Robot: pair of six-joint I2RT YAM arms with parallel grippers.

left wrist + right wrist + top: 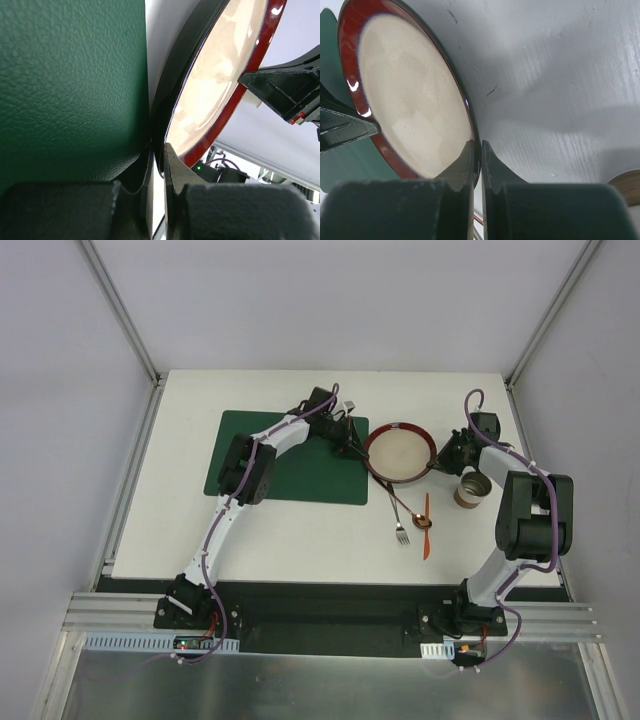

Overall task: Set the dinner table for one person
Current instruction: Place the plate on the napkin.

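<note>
A round plate (399, 454) with a red rim and cream centre is held between both grippers over the white dinner table (300, 540), just right of the dark green placemat (290, 460). My left gripper (355, 451) is shut on the plate's left rim (172, 120). My right gripper (441, 462) is shut on the plate's right rim (470, 115). In the left wrist view the plate appears at a steep slant beside the placemat (70, 85). A fork (398, 520), a spoon (420, 523) and an orange-handled knife (426, 530) lie in front of the plate.
A metal cup with a brown base stands just right of the cutlery, close under my right forearm; its rim shows in the right wrist view (627, 186). Aluminium frame posts (120, 310) rise at the table's back corners. A black strip (330, 600) runs along the near edge.
</note>
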